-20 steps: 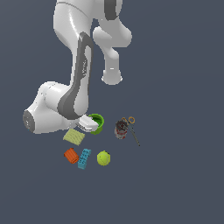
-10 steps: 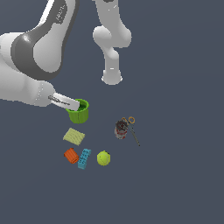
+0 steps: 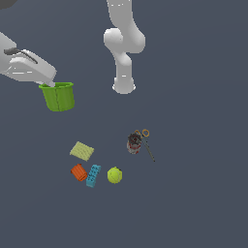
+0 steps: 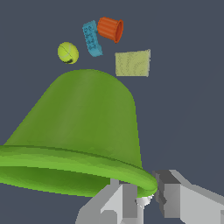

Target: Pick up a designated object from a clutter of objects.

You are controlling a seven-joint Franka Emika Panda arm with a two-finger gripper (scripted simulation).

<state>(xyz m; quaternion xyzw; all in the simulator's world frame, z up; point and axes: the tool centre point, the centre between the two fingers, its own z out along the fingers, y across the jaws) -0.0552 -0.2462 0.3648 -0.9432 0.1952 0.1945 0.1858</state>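
Note:
The bright green cup (image 3: 59, 96) hangs in the air at the exterior view's left, well above the floor. My gripper (image 3: 48, 84) is shut on its rim, with the arm reaching in from the left. In the wrist view the cup (image 4: 83, 127) fills most of the picture and my gripper (image 4: 146, 197) pinches its rim between two grey fingers (image 4: 124, 199). The rest of the clutter lies on the floor below: the pale flat pad (image 3: 82, 151), orange cup (image 3: 79, 172), cyan brick (image 3: 93, 175) and yellow-green ball (image 3: 115, 175).
The dark can (image 3: 134, 143) and the scissors (image 3: 145, 140) lie together to the exterior view's right of the clutter. The robot's white base (image 3: 124, 86) stands behind them. The wrist view shows the ball (image 4: 68, 52), brick (image 4: 92, 38), orange cup and pad (image 4: 132, 63) far below.
My gripper has lifted the green cup from among the clutter up and toward the exterior view's left. The other items have not moved.

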